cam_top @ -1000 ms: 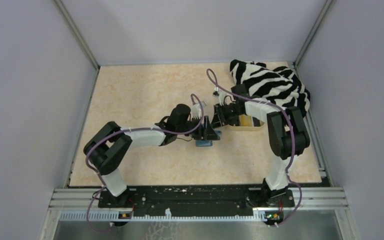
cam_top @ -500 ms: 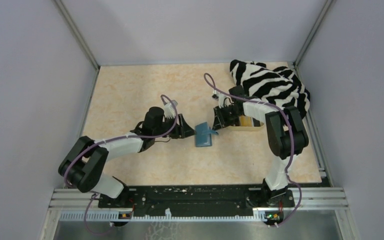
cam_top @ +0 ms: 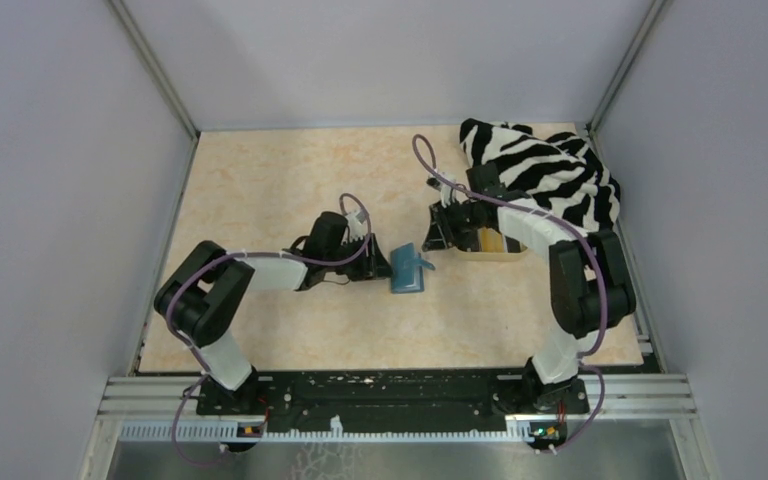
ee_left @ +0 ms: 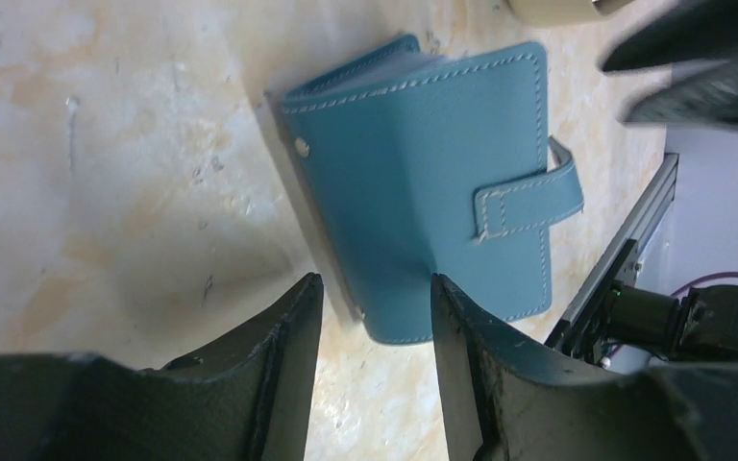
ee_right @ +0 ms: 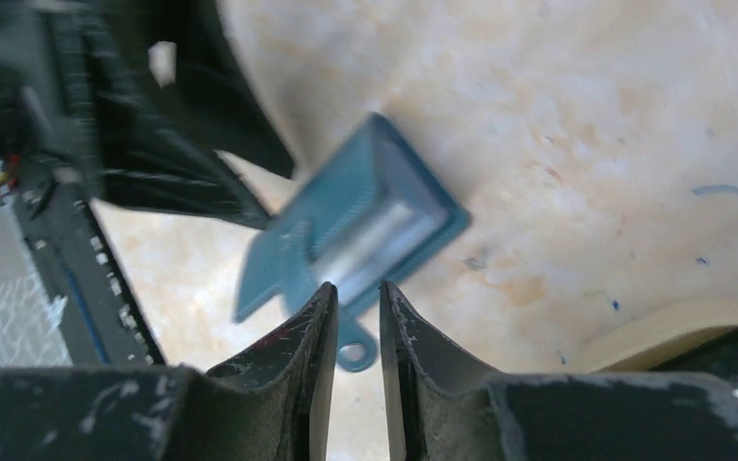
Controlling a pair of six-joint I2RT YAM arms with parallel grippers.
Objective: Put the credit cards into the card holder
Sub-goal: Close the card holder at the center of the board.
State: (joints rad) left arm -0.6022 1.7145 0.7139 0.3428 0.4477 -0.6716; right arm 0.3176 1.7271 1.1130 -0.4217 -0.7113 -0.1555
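A: Where is the card holder (ee_left: 423,192)?

B: Flat on the table (cam_top: 290,170) between our two arms. It is partly open, with its strap (ee_left: 528,197) undone and sticking out free.

A: And our left gripper (ee_left: 375,293)?

B: Its fingers stand apart. The holder's near corner sits just at the mouth of the gap and is not pinched.

A: The right gripper (ee_right: 357,288)?

B: It hovers over the strap side, fingers drawn close with a narrow slit between them. We see nothing in it.

A: How will the holder handle?

B: Light and soft, we judge. The stitched cover is floppy, and it will likely skate on this smooth table. We would pin it down with one gripper and lift the cover by its free edge, where the clear sleeves peek out.

A: The credit cards (cam_top: 490,243)?

B: They seem to lie in the tan tray (cam_top: 505,257), half hidden by our right arm. They look thin and stiff, so we should take them by an edge.
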